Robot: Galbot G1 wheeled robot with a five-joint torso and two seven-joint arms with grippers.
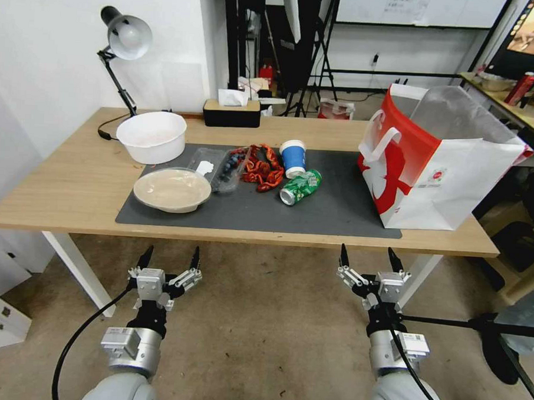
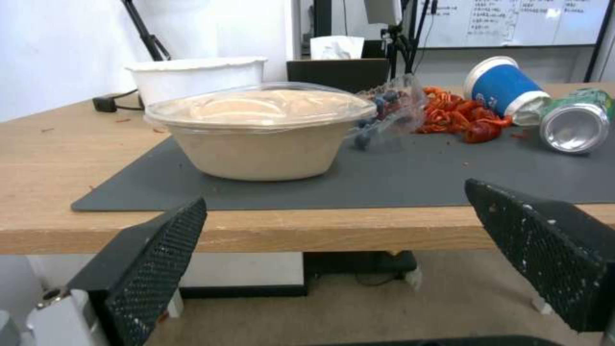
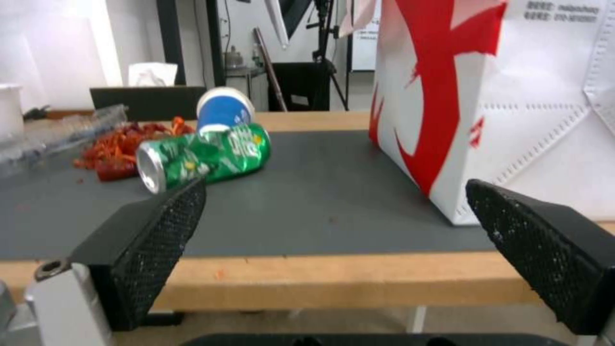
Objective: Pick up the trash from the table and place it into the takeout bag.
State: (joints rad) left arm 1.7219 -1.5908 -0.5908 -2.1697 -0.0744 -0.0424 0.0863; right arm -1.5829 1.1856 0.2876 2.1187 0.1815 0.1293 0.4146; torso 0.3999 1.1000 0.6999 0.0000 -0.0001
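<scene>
The trash lies on the table's [image 1: 73, 185] dark grey mat [image 1: 337, 209]: a round lidded dish of beige food [image 1: 172, 190] [image 2: 263, 129], a clear box with blueberries [image 1: 224, 168], a heap of red shells [image 1: 262, 167] [image 2: 458, 117], a tipped blue paper cup [image 1: 293, 157] [image 3: 223, 111] and a dented green can [image 1: 300, 187] [image 3: 205, 156] on its side. The takeout bag [image 1: 433, 166] [image 3: 499, 96] stands upright and open at the mat's right end. Both grippers are held open and empty in front of the table's front edge: the left gripper [image 1: 171, 255] [image 2: 334, 194] faces the dish, the right gripper [image 1: 368, 254] [image 3: 334, 185] faces the can and bag.
A white bowl [image 1: 152, 136] stands behind the dish on the left. A silver desk lamp [image 1: 126, 37] and a black-and-wood tissue box [image 1: 231, 113] sit along the back edge. Stands, shelves and a side table crowd the room behind and to the right.
</scene>
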